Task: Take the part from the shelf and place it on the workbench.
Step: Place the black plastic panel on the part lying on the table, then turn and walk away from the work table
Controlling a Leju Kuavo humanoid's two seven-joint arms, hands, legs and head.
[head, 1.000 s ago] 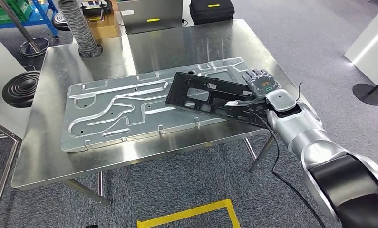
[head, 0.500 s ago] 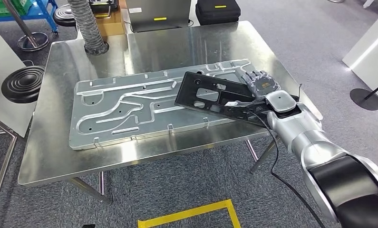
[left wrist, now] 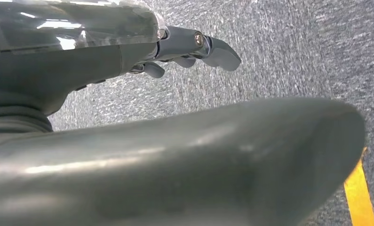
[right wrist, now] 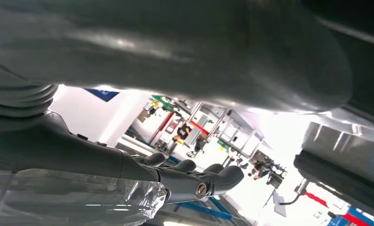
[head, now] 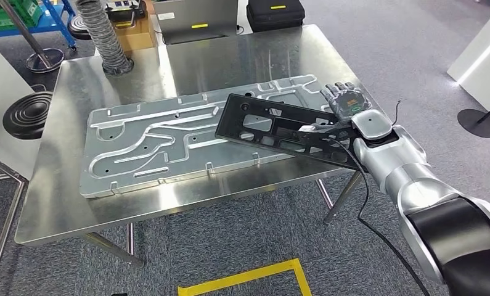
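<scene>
Over the steel workbench (head: 63, 203), your right hand (head: 347, 105) is gripping the long black perforated plastic part (head: 273, 126) by its near end, tilting it above the grooved aluminium plate (head: 143, 142), presumably for set-down.

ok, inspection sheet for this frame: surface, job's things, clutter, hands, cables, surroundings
Surface: steel workbench, bare metal along the near edge.
Job's things: black part tilted, its far end over the aluminium plate, near end at the right hand.
Clutter: corrugated hose on the bench's back left corner.
Hands: right hand holds the part's near end, fingers stretched out; left hand hangs over carpet, holding nothing.
Cables: black cable runs from the right wrist down along the arm.
Surroundings: grey carpet, yellow floor tape, black case, blue trolley.
</scene>
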